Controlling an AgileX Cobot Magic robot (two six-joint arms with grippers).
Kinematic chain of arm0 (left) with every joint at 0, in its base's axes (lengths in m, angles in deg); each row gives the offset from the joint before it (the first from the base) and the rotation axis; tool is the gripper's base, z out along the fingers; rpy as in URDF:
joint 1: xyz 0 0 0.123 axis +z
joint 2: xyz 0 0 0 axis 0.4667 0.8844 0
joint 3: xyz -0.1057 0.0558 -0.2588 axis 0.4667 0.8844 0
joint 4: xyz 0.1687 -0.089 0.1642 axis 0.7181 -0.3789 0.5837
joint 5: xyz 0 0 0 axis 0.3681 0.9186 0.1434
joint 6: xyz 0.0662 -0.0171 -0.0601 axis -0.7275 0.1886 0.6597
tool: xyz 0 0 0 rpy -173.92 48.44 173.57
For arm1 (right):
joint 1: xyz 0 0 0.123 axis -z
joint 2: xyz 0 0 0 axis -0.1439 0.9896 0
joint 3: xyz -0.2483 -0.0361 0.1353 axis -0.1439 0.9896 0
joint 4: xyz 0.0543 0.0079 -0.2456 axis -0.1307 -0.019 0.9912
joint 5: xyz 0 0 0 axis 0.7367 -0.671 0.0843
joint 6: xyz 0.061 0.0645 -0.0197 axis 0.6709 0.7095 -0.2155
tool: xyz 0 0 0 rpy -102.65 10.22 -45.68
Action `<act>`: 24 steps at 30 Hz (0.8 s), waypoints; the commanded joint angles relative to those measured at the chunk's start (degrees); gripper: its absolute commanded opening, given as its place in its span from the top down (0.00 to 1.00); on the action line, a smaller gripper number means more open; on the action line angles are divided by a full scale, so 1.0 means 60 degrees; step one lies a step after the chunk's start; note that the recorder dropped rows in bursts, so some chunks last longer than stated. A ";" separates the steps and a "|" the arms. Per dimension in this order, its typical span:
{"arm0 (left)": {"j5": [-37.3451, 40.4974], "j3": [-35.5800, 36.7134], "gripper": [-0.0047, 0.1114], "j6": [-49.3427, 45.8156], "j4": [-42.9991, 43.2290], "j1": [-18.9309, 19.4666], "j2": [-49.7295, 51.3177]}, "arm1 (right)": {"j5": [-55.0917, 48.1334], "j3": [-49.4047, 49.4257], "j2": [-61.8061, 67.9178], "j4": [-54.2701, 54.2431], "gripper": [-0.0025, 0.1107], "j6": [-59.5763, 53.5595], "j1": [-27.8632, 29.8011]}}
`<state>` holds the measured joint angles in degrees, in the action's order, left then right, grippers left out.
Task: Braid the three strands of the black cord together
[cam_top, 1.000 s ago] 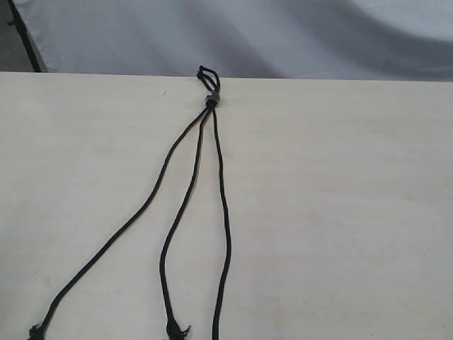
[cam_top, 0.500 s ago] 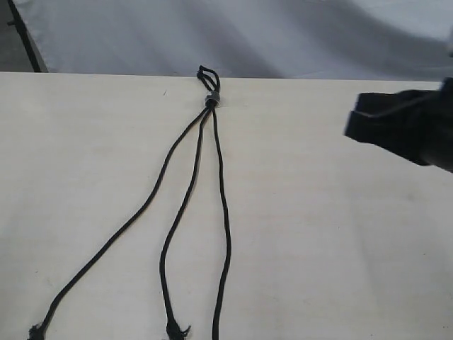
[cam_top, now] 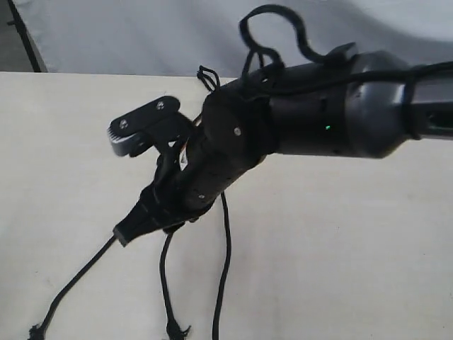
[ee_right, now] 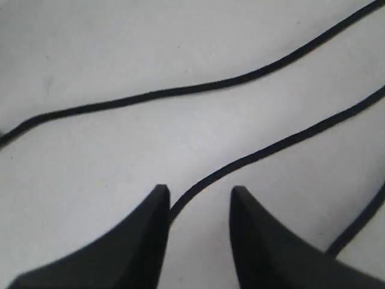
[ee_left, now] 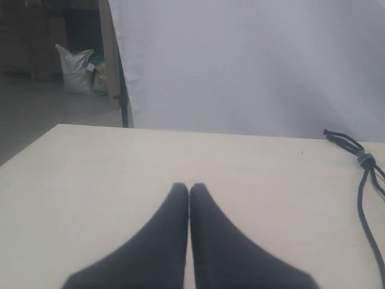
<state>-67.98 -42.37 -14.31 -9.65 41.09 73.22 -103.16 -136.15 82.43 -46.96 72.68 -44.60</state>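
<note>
Right gripper hangs low over the table, jaws narrowly parted astride one strand, probably to pinch it for the first crossing. Unbraided, the cord fans from its band; the left gripper sits closed, well aside.

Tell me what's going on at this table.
The right claw hangs low over the black cord, jaws apart, with one strand running into the gap between its fingertips but not pinched. The left claw sits shut and empty, off to the side. The three strands lie loose and unbraided on the table, fanning out from the grey band near the far edge.
</note>
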 commanded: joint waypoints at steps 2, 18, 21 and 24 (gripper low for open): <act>-0.0125 0.0016 0.95 0.0056 -0.0014 0.0034 -0.0038 | -0.0755 -0.0427 0.0565 0.0277 0.53 -0.0166 -0.0395; -0.0125 0.0016 0.95 0.0056 -0.0014 0.0034 -0.0038 | -0.1277 -0.0372 0.1051 0.1219 0.52 0.1645 0.0715; -0.0125 0.0016 0.95 0.0056 -0.0014 0.0034 -0.0038 | -0.1115 -0.0372 0.1334 0.1044 0.52 0.1259 0.0275; -0.0125 0.0016 0.95 0.0056 -0.0014 0.0034 -0.0038 | -0.1088 -0.0372 0.1605 0.1044 0.52 0.1236 -0.0141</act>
<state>-67.98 -42.37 -14.31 -9.65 41.09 73.22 -110.32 -138.70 90.90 -40.29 81.13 -43.74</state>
